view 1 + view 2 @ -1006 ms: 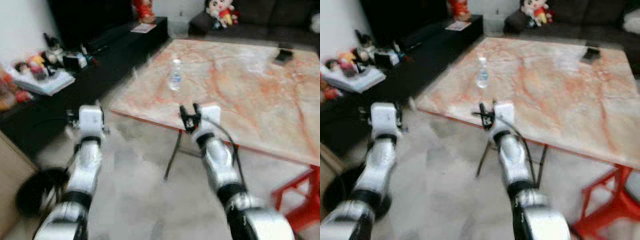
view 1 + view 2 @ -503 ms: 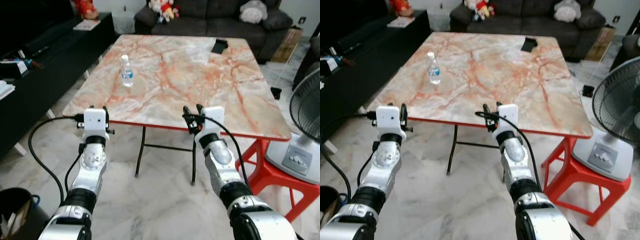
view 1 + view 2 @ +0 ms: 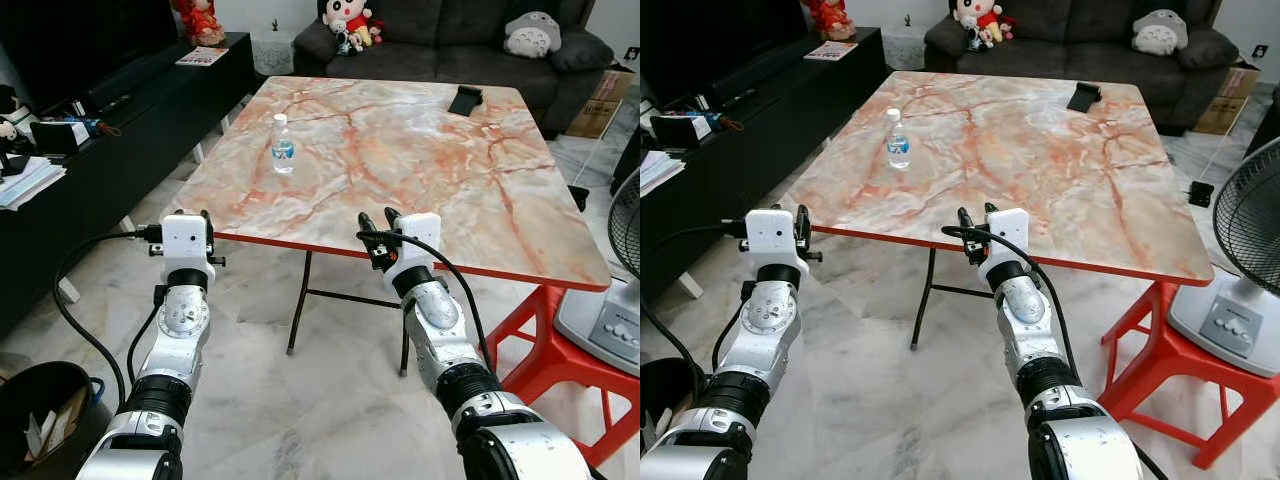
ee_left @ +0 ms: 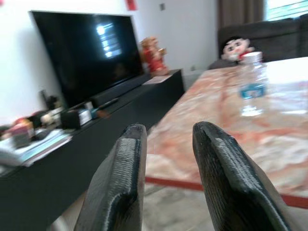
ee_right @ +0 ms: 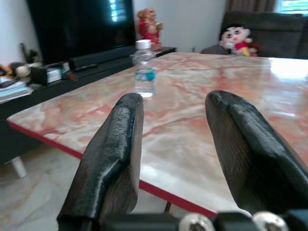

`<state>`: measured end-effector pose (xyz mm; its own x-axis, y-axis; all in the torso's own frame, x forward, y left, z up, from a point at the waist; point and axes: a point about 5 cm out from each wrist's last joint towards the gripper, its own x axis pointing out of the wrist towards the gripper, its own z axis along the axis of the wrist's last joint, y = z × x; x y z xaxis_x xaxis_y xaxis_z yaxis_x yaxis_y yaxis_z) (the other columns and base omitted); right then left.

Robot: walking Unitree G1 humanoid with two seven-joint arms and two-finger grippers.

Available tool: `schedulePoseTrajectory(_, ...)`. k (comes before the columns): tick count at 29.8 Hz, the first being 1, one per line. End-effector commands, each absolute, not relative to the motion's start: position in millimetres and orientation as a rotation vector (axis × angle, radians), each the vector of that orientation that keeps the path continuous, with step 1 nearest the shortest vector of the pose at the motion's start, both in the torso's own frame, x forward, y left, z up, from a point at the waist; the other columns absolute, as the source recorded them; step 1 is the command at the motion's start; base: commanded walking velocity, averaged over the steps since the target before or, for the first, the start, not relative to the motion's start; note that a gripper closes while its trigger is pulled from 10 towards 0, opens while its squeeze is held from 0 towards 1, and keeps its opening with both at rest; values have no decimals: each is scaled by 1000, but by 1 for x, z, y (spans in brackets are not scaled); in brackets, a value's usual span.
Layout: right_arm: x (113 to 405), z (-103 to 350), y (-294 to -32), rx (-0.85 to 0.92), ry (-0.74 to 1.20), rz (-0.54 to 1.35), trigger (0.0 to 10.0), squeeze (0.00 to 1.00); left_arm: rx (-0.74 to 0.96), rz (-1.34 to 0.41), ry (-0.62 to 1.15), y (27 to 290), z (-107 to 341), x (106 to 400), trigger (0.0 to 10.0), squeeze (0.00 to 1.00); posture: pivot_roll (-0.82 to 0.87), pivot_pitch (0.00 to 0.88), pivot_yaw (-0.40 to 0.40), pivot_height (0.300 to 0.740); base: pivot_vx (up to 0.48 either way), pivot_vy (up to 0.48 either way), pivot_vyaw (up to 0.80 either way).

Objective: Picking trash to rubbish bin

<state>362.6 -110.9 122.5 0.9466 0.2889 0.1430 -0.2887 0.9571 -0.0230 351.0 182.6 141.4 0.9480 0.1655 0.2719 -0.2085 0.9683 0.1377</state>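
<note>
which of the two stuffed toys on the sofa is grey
The round grey plush toy at the dark sofa's right end; the other, black-haired doll, wears red.

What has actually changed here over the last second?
Mostly the view: the head camera swung and steadied, so the blur is gone. Both arms stay raised before the table, left gripper and right gripper open and empty. The water bottle stands untouched on the marble top; nothing was picked up.
</note>
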Motion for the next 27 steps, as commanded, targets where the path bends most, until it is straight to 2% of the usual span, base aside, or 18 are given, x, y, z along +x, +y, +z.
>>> schedulePoseTrajectory(1,363,128,-106,14,-177,315,10000,0,157,216,-269,189,146,352,10000,0,38,18,22,740,0,0,0)
schedulePoseTrajectory(9,363,128,-103,15,-176,331,10000,0,150,216,-268,188,147,352,10000,0,38,18,22,740,0,0,0)
schedulePoseTrajectory(23,361,127,-98,9,-174,350,10000,0,152,212,-276,189,150,352,10000,0,39,20,20,740,260,0,0)
schedulePoseTrajectory(27,362,127,-101,21,-171,334,10000,0,154,154,-265,182,145,351,10000,0,39,20,20,740,0,0,0)
